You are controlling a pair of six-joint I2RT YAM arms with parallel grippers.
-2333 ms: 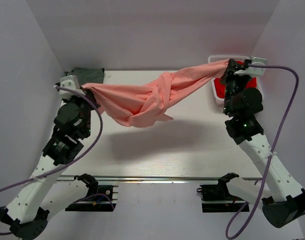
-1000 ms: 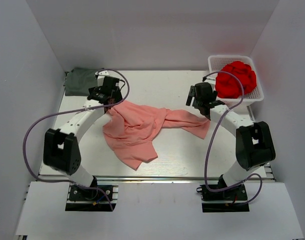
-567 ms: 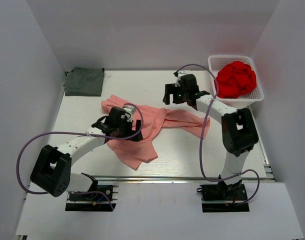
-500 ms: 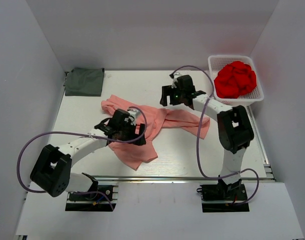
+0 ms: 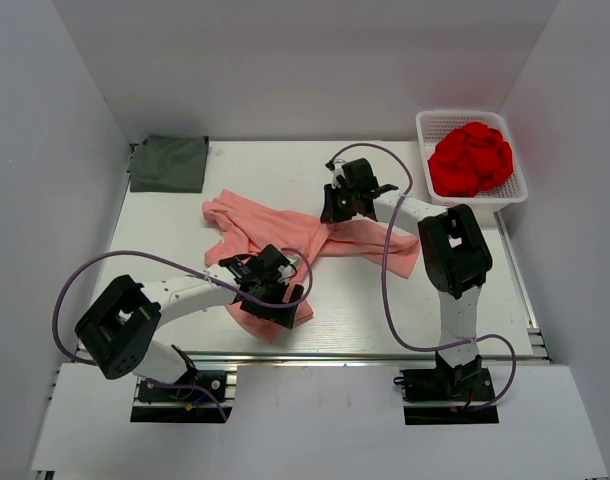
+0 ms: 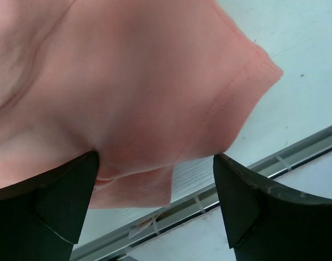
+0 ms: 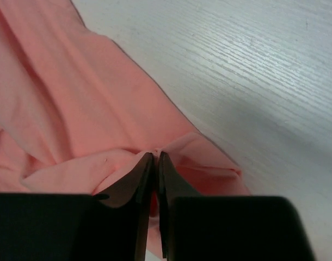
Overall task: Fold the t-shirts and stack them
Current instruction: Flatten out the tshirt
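Note:
The salmon-pink t-shirt point(image 5: 260, 228) lies crumpled across the middle of the white table point(image 5: 385, 310). My left gripper point(image 5: 277, 292) hovers low over its near corner, jaws open wide. In the left wrist view the stitched hem point(image 6: 220, 109) sags between the two fingers point(image 6: 57, 196) of that gripper point(image 6: 156, 157). My right gripper point(image 5: 335, 208) sits at the shirt's back edge. In the right wrist view it point(image 7: 155, 154) is shut on a small pinched fold of pink cloth point(image 7: 73, 98). The dark grey-green t-shirt point(image 5: 168, 163) lies folded flat at the back left corner.
A white basket point(image 5: 515, 190) with a bright red cloth point(image 5: 472, 158) stands at the back right. The table's front metal rail point(image 6: 247, 176) runs just beyond the shirt's near corner. White walls close in the left, back and right sides.
The shirt, earlier stretched in the air between both grippers, now lies on the table. My left gripper moved from its back left to its near corner. My right gripper slid left and shut on the cloth.

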